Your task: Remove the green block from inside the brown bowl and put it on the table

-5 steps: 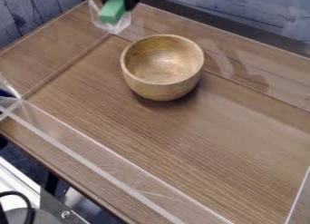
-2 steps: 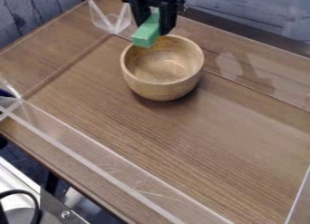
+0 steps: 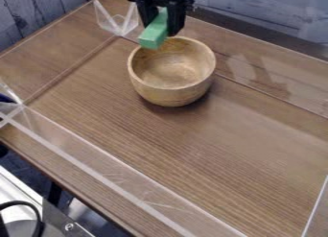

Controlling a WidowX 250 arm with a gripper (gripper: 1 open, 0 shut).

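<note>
The green block [image 3: 153, 35] hangs tilted in the air just above the far rim of the brown bowl [image 3: 172, 72]. My black gripper [image 3: 160, 24] reaches down from the top edge of the view and is shut on the block's upper end. The bowl stands upright on the table [image 3: 193, 154], and its inside looks bare. The arm above the gripper is cut off by the frame.
Low clear plastic walls [image 3: 90, 162] run along the table's edges, with a corner at the back left behind the gripper. A dark gap and some cabling lie beyond the front left edge.
The gripper with the green block has moved right and down, from the back left corner to above the bowl's far rim. Since the later earlier frame it has barely shifted.
</note>
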